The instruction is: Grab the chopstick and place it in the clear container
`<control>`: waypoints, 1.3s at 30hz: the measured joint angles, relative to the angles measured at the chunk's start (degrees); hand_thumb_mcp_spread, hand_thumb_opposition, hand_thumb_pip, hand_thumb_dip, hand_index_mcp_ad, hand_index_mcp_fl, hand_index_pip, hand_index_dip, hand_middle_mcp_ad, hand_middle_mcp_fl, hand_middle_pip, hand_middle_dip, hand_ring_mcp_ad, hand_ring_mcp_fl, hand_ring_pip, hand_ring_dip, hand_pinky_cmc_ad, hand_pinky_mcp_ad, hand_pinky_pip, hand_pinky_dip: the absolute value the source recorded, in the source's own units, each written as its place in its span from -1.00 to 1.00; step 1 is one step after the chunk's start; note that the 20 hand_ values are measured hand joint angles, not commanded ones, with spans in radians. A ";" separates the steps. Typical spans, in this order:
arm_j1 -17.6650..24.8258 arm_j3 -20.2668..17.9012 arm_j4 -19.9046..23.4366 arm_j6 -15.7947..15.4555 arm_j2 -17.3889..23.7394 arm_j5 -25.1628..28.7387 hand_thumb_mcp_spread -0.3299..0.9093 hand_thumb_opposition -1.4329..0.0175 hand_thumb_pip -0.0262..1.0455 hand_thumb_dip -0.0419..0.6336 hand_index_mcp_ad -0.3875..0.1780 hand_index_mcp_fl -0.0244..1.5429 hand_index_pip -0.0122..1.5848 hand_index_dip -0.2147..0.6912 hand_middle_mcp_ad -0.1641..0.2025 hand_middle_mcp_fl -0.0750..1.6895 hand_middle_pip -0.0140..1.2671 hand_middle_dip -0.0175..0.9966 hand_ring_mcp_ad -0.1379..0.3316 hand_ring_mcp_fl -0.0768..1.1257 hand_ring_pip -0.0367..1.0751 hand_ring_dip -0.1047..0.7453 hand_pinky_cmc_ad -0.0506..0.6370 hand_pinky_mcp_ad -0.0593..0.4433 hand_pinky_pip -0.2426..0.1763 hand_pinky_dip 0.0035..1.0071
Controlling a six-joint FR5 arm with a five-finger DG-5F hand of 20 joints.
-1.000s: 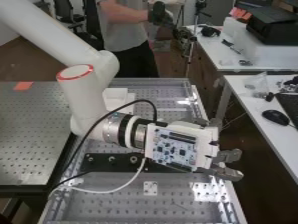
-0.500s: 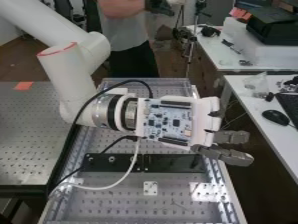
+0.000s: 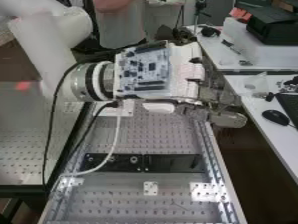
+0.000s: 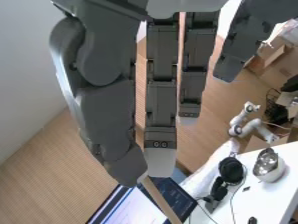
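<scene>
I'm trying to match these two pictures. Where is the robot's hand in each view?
High view: the hand is in the upper middle, with its fingers pointing toward the picture's right.
Wrist view: the hand is close up in front of the camera, with the chopstick pinched at its fingertips.
Shared landmark: the dark grey fingers, farther off in the high view and near in the wrist view.

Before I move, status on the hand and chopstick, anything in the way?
Hand raised, pinching chopstick. Black bar on bench, apparently clear of both.
</scene>
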 joint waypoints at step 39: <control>27.98 -15.52 -4.69 -9.59 14.10 28.07 0.71 -0.51 -0.17 -0.04 -0.21 0.87 -0.88 0.34 0.25 0.74 -0.62 0.29 -0.12 0.32 -0.74 0.17 0.40 0.29 0.56 -0.65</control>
